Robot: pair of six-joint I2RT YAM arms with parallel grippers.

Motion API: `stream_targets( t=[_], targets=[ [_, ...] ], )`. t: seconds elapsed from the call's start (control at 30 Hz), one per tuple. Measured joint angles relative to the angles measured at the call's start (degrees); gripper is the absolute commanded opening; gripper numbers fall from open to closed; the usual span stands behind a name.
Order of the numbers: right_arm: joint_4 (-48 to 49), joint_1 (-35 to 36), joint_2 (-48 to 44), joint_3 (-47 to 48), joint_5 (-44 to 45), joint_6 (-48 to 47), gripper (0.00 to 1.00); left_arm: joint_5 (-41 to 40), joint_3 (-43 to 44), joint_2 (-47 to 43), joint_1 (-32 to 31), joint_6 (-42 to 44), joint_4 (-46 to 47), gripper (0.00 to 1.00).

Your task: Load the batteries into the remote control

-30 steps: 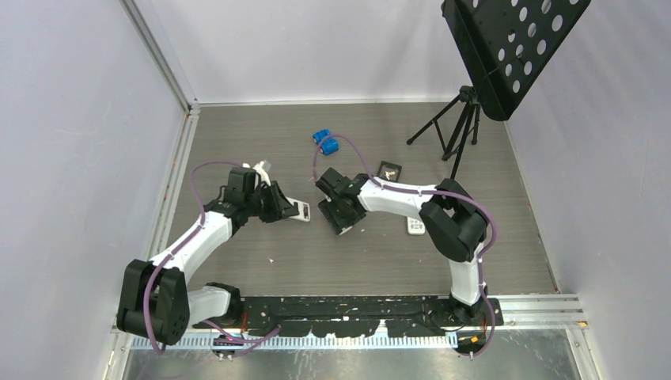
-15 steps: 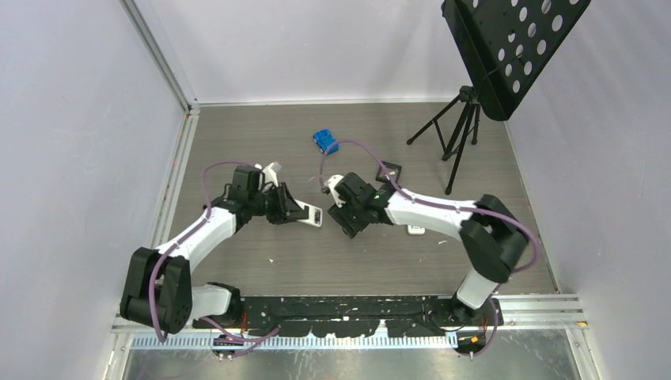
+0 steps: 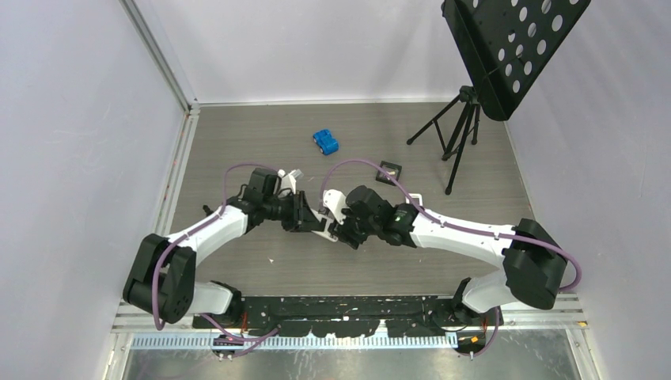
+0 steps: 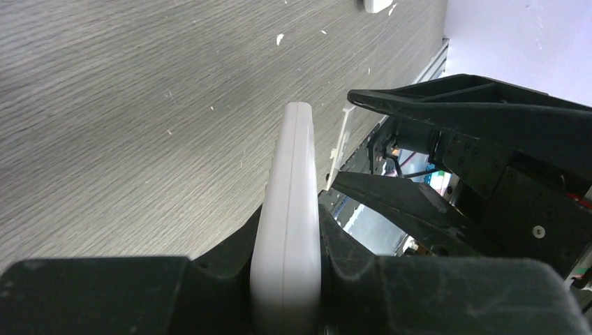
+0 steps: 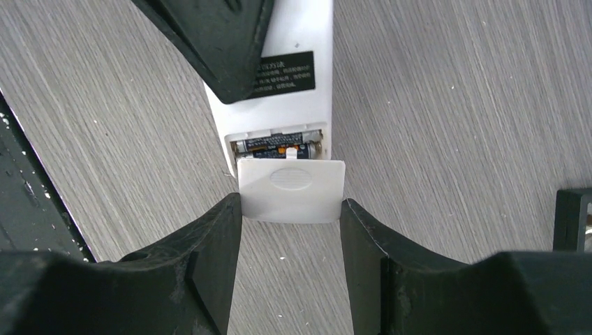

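Robot lab cell — white enclosure walls, tripod-mounted perforated panel.

Remote control held between the two grippers

The slim white slab-shaped remote control is gripped by its broad faces in the left gripper. The white battery cover lies between the right gripper fingers, with the small dark cylindrical batteries seated in the slot just beyond it.

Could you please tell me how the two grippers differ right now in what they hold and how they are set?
The left gripper is clamped on the slim white remote control, gripping its broad faces; the right gripper holds the small white battery cover at the remote's end. The left fingers sit close together, the right fingers wider apart. Both are black two-finger grippers, meeting at mid-table.
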Motion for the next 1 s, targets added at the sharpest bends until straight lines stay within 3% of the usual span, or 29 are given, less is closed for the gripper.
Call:
stream_targets(
  t=[1.0],
  targets=[
    [-0.96,1.51,2.45,1.05,-0.15,-5.03,0.45,1.18,1.16,1.25,-1.29,0.04,-0.02,0.0]
  ],
)
